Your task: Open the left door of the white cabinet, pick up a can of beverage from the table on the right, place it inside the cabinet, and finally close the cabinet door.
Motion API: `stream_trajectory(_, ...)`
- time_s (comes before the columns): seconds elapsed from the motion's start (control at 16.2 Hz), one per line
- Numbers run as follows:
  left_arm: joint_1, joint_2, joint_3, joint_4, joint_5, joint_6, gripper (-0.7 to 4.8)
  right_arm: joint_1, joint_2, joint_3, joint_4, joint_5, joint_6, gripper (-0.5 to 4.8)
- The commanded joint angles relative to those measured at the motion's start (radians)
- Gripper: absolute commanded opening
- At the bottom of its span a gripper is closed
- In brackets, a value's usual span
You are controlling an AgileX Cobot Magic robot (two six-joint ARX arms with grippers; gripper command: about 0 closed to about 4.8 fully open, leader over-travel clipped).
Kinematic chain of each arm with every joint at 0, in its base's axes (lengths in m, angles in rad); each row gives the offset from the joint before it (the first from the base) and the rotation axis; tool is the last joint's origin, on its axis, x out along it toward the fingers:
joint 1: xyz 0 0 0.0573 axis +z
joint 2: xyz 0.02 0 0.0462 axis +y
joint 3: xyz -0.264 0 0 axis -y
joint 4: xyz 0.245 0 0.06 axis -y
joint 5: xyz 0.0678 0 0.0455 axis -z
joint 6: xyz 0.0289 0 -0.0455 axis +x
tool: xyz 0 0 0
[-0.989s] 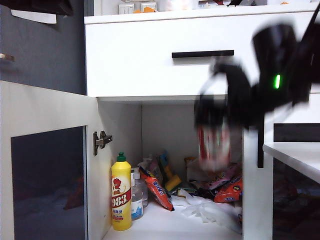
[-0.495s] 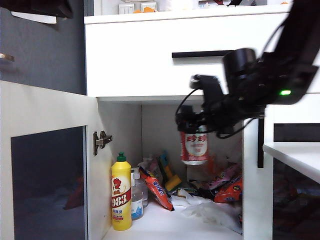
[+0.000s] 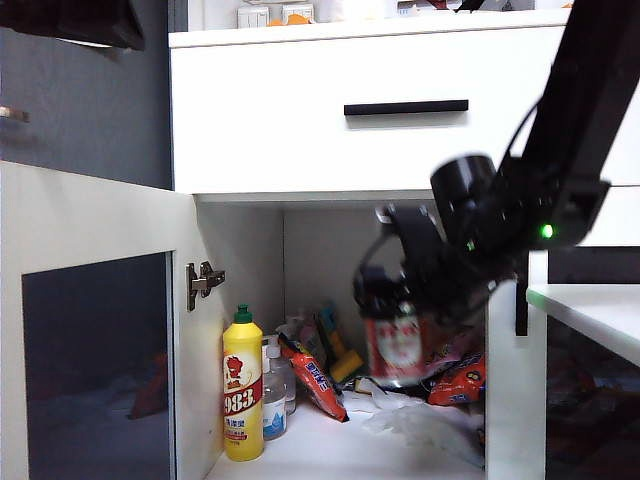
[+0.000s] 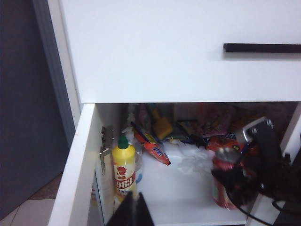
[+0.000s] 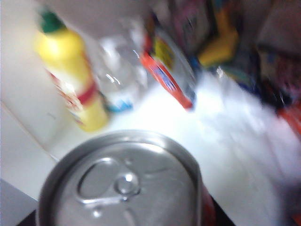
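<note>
Right gripper: the right gripper (image 3: 400, 310) hangs in the open left bay of the white cabinet (image 3: 300, 120), toward the right side of the opening, just above the cabinet floor; its jaws stand wide and are closed on the can of beverage (image 3: 398, 352).
Grip on can: the can is taken near its top and carried upright, likely so that it can be set down on its base without tipping; in the right wrist view its silver lid and pull tab (image 5: 117, 183) fill the near part of the picture, so the jaws themselves are hidden there.
Left gripper: the left gripper (image 4: 130, 214) shows only as a dark tip at the edge of its own view, jaws fully shut and empty, hanging out in front of the cabinet on the left, probably parked near the door for the closing step.
Left door: the left door (image 3: 95, 320) stands swung wide toward the near left, hinge (image 3: 203, 282) exposed, which leaves the bay free for the arm.
Cabinet floor: a white shelf floor (image 3: 330, 445) with a bare patch at the front; the yellow bottle (image 3: 242, 385) stands at the left wall with a small clear bottle (image 3: 273, 395) just beside it, red snack packets (image 3: 312, 378) and crumpled white plastic (image 3: 410, 420) lie farther back and right.
Judgement: the bare front patch looks like the safest landing spot; the packets to the right could tilt the can.
Room: the tabletop (image 3: 590, 310) edges in at the right, a dark grey wall panel (image 3: 90, 100) stands left of the cabinet, and the drawer handle (image 3: 405, 107) runs above the bay.
</note>
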Motion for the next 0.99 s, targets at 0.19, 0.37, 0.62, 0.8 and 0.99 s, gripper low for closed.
stream_trajectory(0.19,-0.001,-0.002,0.002,-0.009,-0.003,-0.001,-0.06,-0.049,0.079,0.140,0.054,-0.046,-0.003,2.42)
stream_trajectory(0.37,0.006,-0.001,0.001,-0.018,-0.002,-0.001,-0.06,-0.049,0.133,0.237,0.044,-0.100,-0.003,2.42)
stream_trajectory(0.62,0.077,-0.001,0.001,-0.031,-0.003,-0.044,-0.06,-0.049,0.248,0.439,-0.053,-0.184,-0.002,2.42)
stream_trajectory(0.8,0.146,0.000,0.001,-0.057,-0.003,-0.045,-0.06,-0.048,0.251,0.460,-0.040,-0.201,-0.002,2.42)
stream_trajectory(0.99,0.150,0.000,0.001,-0.098,0.005,-0.045,-0.06,-0.027,0.232,0.460,-0.114,-0.291,0.005,2.42)
